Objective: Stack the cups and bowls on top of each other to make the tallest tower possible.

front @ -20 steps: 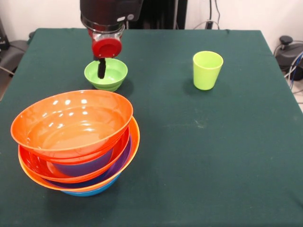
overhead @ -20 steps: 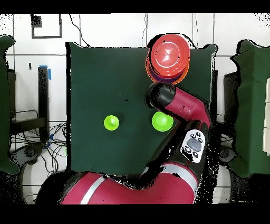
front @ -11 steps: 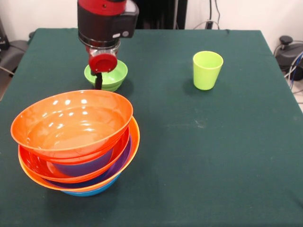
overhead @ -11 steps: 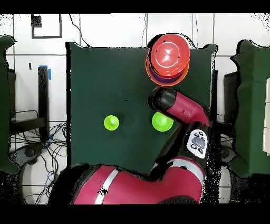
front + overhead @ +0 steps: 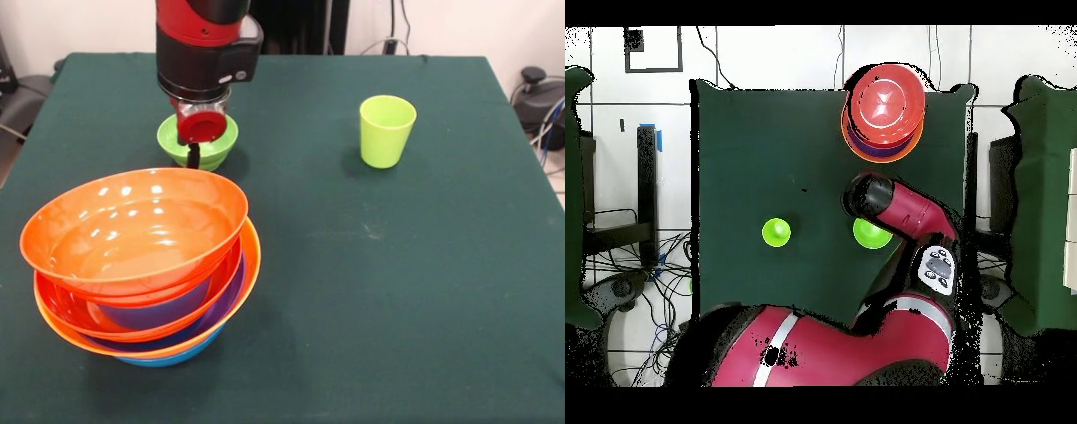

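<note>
1. Gripper (image 5: pixel 192 155): at the near rim of the small lime-green bowl (image 5: pixel 214 141); fingers' state cannot be told.
2. Bowl: far side of the counter (image 5: pixel 371 291), beyond the tower (image 5: pixel 141 256); likely light, stiff, slippery; grip by the rim.
3. Cup (image 5: pixel 386 131): upright, well apart.

Gripper (image 5: pixel 193 152) mostly masked by arm's wrist housing (image 5: pixel 207 49); only one dark finger (image 5: pixel 192 155) is seen, so jaw state can't be told. Small green bowl (image 5: pixel 214 141) directly behind/under the jaws is partly covered in front view, and half hidden by arm (image 5: pixel 905 215) in overhead view. Lower bowls of tower (image 5: pixel 141 256) are seen as rims only; count unclear. Arm cut off at top edge.
</note>
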Robot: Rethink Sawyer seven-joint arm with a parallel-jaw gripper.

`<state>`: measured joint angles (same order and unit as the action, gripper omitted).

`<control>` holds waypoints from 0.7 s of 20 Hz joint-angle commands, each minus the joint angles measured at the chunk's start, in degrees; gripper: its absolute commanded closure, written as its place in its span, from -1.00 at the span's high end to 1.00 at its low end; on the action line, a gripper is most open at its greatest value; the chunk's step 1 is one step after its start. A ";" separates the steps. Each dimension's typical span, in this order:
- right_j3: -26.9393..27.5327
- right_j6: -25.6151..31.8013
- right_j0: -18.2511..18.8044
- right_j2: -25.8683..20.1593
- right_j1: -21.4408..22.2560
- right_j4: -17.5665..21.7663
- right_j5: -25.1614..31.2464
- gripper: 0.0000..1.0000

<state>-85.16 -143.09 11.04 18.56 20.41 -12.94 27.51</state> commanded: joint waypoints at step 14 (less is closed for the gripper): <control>-4.13 2.28 3.81 -12.01 -4.76 5.62 -5.37 1.00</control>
<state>-87.00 -143.09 13.78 15.43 20.05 -11.16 27.16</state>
